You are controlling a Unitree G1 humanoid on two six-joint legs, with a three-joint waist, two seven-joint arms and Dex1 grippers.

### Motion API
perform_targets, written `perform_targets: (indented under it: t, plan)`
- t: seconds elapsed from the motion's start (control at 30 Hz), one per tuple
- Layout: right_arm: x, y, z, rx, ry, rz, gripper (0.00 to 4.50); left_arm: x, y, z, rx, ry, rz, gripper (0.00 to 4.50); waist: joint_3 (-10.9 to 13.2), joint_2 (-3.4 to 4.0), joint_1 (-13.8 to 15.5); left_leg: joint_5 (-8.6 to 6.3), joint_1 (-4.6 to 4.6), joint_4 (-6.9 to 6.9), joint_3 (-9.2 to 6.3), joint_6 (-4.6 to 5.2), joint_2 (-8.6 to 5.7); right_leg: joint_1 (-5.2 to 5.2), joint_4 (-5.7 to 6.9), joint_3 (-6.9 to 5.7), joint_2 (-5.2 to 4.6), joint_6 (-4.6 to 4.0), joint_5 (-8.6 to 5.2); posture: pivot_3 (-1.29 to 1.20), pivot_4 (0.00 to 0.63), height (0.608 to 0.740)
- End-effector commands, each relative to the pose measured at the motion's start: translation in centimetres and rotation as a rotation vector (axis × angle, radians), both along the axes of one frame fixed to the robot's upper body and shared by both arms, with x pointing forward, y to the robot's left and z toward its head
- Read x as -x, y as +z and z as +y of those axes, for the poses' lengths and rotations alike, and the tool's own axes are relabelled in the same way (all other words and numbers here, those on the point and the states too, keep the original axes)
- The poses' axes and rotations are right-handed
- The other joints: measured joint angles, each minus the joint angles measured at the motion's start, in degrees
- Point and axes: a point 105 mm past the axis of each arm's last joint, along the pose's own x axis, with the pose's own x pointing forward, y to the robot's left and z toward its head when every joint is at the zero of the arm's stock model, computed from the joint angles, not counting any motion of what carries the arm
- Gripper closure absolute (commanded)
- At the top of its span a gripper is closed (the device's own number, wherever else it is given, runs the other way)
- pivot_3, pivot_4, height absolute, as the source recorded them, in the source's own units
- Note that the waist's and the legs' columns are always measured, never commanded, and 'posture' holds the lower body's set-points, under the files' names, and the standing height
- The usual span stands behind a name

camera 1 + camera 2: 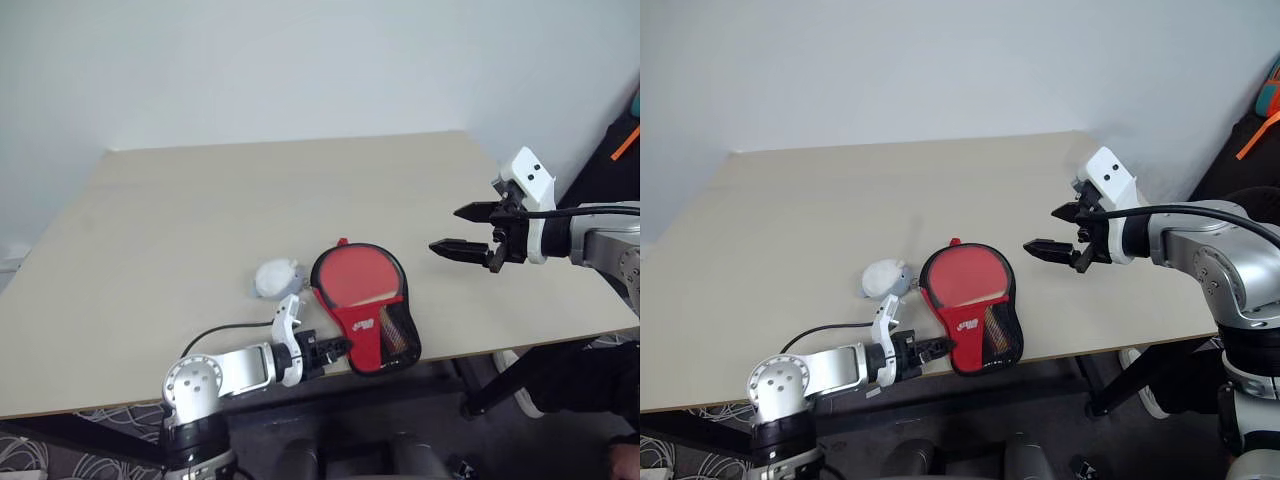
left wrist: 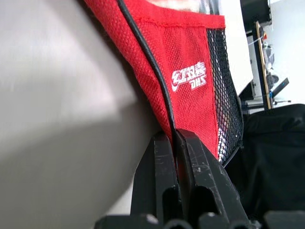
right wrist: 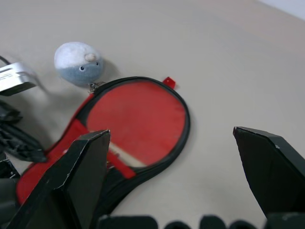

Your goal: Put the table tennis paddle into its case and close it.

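The case (image 1: 366, 322) lies at the table's front edge, red with a white logo, black mesh and a black rim. The table tennis paddle (image 1: 355, 277) sits inside it. Its round red face shows through the open head end (image 3: 138, 119), and the handle is mostly covered by the case's red flap. My left gripper (image 1: 340, 348) is shut on the case's black edge (image 2: 167, 102) at the narrow handle end, at the table's front edge. My right gripper (image 1: 445, 229) hovers open above the table to the right of the case, holding nothing, its fingers (image 3: 71, 176) wide apart.
A small grey and white plush toy (image 1: 277, 277) rests against the left side of the case's head. The case's narrow end reaches the table's front edge (image 1: 470, 350). A black cable (image 1: 215, 335) runs by my left arm. Dark furniture (image 1: 615, 150) stands off the table's right.
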Motion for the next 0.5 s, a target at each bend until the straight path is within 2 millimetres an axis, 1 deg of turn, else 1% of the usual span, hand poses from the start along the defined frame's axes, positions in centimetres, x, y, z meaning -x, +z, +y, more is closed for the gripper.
perform_targets:
  t: [0.03, 0.3, 0.37, 0.5]
  plan:
    - [0.2, 1.4, 0.1, -0.020, 0.009, -0.057, 0.00, 2.1, -0.1, 0.2, -0.007, -0.052, 0.028, 4.46, 0.0, 0.00, 0.0, 0.00, 0.00, -0.03, 0.00, 0.00, 0.00, -0.01, 0.00, 0.02, 0.00, -0.01, -0.02, 0.00, 0.000, 0.740]
    - [0.2, 1.0, 0.6, -0.033, 0.021, -0.048, 0.00, 3.1, 1.1, 1.0, -0.012, -0.060, 0.067, 4.46, 0.0, -0.06, 0.3, 0.00, 0.00, 0.15, 0.00, -0.01, 0.01, 0.00, 0.07, 0.05, -0.02, -0.03, -0.02, 0.00, 0.000, 0.740]
    - [0.2, 0.9, 0.7, -0.035, 0.023, -0.048, 0.00, 3.2, 1.3, 1.1, -0.017, -0.056, 0.086, 4.46, 0.0, -0.06, 0.3, -0.10, 0.01, 0.22, -0.01, -0.18, 0.00, -0.01, 0.06, 0.03, -0.05, -0.05, -0.01, 0.00, 0.000, 0.740]
    - [0.2, 0.8, 0.9, -0.041, 0.027, -0.047, 0.00, 2.5, 1.8, 1.1, -0.039, -0.042, 0.066, 4.46, 0.0, -0.06, 0.3, -0.14, -0.03, 0.22, 0.01, -0.25, -0.05, -0.02, 0.04, 0.03, -0.09, -0.05, -0.01, 0.00, 0.000, 0.740]
